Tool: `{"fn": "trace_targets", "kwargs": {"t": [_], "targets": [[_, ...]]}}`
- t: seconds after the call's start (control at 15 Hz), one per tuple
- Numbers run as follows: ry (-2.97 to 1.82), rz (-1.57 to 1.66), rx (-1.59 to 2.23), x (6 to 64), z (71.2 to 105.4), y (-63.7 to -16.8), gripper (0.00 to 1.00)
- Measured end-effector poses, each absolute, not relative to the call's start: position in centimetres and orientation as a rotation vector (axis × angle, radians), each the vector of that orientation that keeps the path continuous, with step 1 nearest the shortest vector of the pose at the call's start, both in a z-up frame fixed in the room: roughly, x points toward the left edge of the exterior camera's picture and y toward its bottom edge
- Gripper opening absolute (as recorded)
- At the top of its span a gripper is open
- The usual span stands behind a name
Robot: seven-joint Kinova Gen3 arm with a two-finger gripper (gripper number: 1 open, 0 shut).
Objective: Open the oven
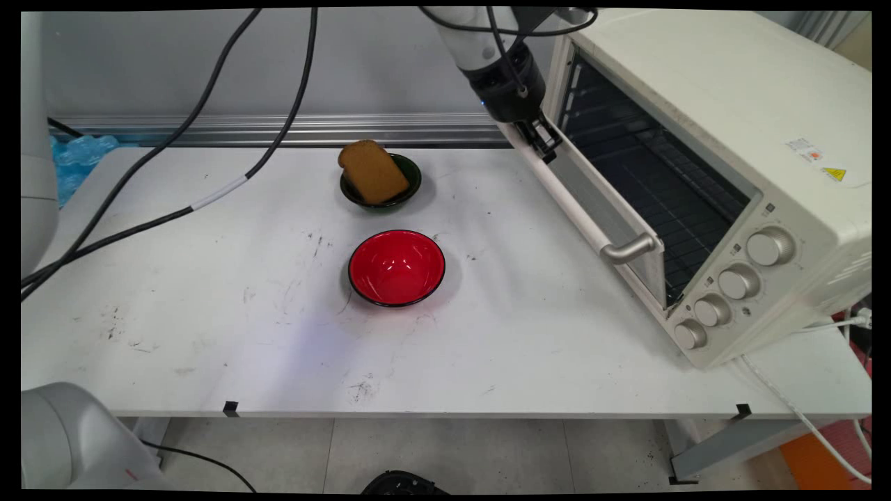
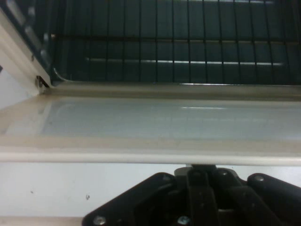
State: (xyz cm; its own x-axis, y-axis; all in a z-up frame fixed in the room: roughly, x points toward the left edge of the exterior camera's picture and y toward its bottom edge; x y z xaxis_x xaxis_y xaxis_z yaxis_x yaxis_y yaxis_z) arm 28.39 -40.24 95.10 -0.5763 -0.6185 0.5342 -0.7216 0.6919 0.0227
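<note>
White table, jaws at oven door

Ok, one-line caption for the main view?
Gripper at the half-open oven door's far end; toast in green bowl, red bowl on table.

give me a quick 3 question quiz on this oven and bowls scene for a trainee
1. True or false: the toaster oven has its door fully shut.
2. Which bowl holds the slice of bread? A) the red bowl B) the dark green bowl C) neither
3. What part of the oven is the gripper right at?

Key
1. False: the door hangs partly open, and the wire rack shows inside.
2. B: the bread leans in the dark green bowl; the red one has nothing in it.
3. The door's top edge, at the handle bar's far end.
</note>
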Motion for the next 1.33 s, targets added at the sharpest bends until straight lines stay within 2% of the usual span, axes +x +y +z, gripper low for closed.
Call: {"fn": "trace_targets", "kwargs": {"t": [1.33], "targets": [[-2.366,0.27,1.021,32.2,89.2,-36.6,0.0]]}}
